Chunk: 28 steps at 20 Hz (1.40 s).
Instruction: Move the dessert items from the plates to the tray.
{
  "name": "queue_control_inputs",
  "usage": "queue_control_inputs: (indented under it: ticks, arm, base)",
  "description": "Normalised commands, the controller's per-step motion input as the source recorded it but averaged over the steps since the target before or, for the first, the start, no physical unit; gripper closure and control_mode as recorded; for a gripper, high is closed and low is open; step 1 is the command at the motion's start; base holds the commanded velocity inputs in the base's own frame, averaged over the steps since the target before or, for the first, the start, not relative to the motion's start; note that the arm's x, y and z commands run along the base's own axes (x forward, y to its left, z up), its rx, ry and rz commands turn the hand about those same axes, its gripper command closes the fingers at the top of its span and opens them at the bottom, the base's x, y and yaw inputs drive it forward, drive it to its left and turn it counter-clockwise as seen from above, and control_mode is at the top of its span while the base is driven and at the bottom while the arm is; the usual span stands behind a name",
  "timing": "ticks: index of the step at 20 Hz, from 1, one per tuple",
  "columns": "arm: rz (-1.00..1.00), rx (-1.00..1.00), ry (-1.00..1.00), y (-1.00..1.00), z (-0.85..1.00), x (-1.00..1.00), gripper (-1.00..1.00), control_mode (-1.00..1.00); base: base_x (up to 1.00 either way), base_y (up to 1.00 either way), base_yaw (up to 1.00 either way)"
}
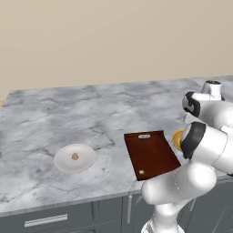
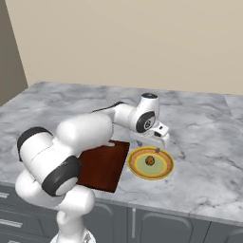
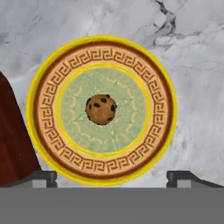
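Directly above the round cookie [image 3: 101, 109] on its plate [image 3: 48, 105], the gripper [image 3: 111, 177] hangs wide open, empty.

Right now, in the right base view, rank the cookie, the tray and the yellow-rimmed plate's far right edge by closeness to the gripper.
1. The cookie, right under the open gripper, at the centre of the yellow-rimmed plate.
2. The plate's right edge, just beyond the cookie.
3. The tray, off to the plate's left, partly behind the arm.

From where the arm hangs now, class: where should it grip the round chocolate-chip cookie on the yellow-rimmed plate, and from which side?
Come straight down and pinch the round chocolate-chip cookie across its opposite edges; it sits alone at the yellow-rimmed plate's centre, between the open fingers.
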Motion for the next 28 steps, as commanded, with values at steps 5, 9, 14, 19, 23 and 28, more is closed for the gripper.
queue_control_inputs:
  ticks: [5, 9, 14, 19, 23, 28]
  arm:
    - [0.0, 0.0, -0.02, -0.02, -0.49, 0.49, -1.0, -1.0]
    - [0.0, 0.0, -0.03, -0.16, -0.51, 0.51, -1.0, -1.0]
    - [0.0, 0.0, -0.03, -0.34, -0.45, 0.4, -1.0, -1.0]
    - [0.0, 0.0, 0.01, -0.06, -0.03, -0.03, -1.0, -1.0]
    - [0.03, 0.0, 0.0, 0.09, -0.04, -0.41, -1.0, -1.0]
    - [0.0, 0.0, -0.01, 0.06, 0.0, 0.0, -1.0, -1.0]
  base:
    - [0.0, 0.0, 0.0]
    - [0.0, 0.0, 0.0]
    - [0.0, 0.0, 0.0]
    - [0.0, 0.0, 0.0]
    - [0.0, 0.0, 0.0]
    - [0.0, 0.0, 0.0]
